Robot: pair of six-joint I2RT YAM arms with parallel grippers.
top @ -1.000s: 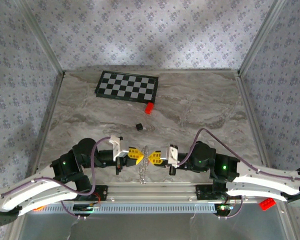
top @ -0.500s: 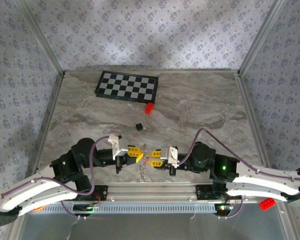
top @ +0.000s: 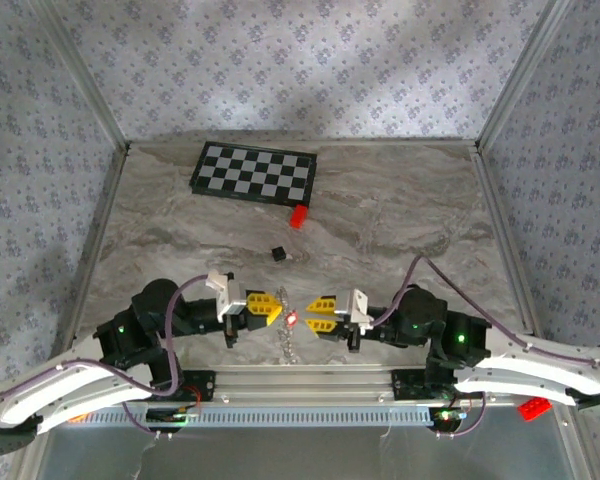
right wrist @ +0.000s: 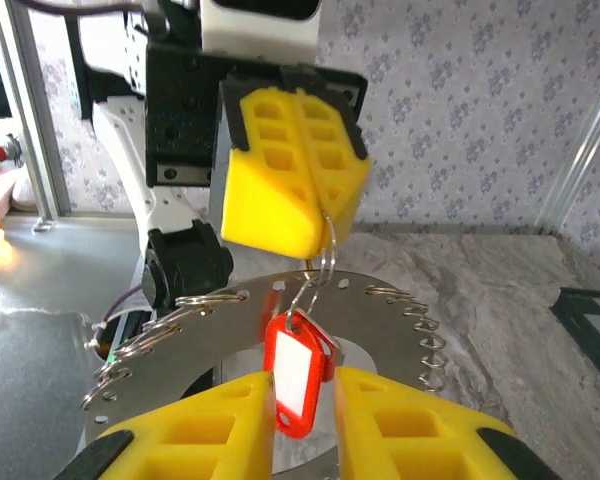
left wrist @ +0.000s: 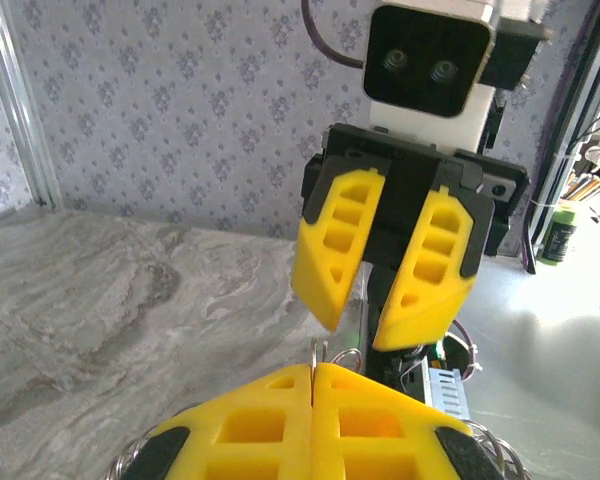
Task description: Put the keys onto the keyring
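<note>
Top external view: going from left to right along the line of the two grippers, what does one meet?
left gripper, shut → key, small and red → right gripper, open. The keyring hangs just below the key and overlaps it in this direction, so I leave it out of the order.

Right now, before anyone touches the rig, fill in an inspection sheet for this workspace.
Surface: marbled grey table, flat.
Job's things: red key hangs from a small wire ring; keyring between the grippers.
Clutter: checkerboard, red block, black cube.
Grippers: left gripper shut on the small wire ring; right gripper open, its fingertips just short of the red key.
Cables: purple cable arching over each arm.
Surroundings: patterned walls, metal frame posts.
</note>
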